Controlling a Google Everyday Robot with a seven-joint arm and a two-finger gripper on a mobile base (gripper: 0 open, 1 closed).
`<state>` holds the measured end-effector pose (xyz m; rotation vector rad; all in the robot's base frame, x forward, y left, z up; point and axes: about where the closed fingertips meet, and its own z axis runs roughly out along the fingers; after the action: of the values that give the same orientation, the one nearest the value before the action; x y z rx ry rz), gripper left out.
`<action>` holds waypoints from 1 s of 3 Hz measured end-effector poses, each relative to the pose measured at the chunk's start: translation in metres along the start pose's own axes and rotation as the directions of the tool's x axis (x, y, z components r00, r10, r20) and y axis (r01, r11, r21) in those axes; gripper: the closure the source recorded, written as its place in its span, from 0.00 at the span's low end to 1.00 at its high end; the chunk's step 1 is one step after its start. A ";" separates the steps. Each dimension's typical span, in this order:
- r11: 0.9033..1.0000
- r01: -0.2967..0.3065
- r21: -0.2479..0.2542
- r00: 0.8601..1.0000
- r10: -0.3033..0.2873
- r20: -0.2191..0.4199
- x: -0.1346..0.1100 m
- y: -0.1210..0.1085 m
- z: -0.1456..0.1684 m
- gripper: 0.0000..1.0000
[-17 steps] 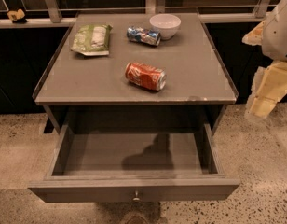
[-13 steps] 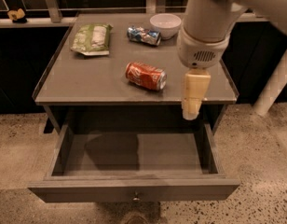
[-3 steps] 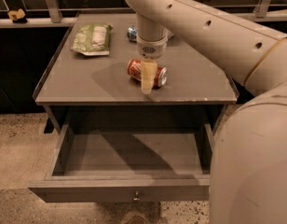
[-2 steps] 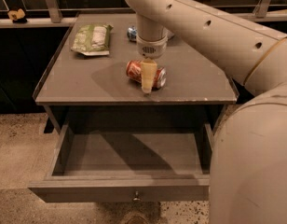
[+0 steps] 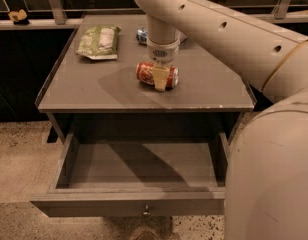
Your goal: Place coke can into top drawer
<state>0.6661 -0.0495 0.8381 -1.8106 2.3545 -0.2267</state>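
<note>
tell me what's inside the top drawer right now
The top drawer shows only bare grey floor; the arm covers its right edge. The coke can lies on the cabinet top, under the gripper.

Pincer point(image 5: 160, 79) hangs over, perhaps touching, coke can point(image 5: 144, 72) on cabinet point(image 5: 89, 86).

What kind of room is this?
Likely an office snack area or test kitchen: grey cabinet with its wide shallow drawer open, green snack bag, speckled stone floor. The robot's claw is at the red soda can on top.
</note>
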 end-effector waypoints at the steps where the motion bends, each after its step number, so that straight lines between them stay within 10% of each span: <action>1: 1.000 0.000 0.000 1.000 0.000 0.000 0.000 0.000 0.000 0.83; 3: 1.000 -0.022 0.015 0.999 0.022 -0.024 0.011 0.013 -0.007 1.00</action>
<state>0.6495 -0.0564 0.8420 -1.7839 2.3809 -0.2637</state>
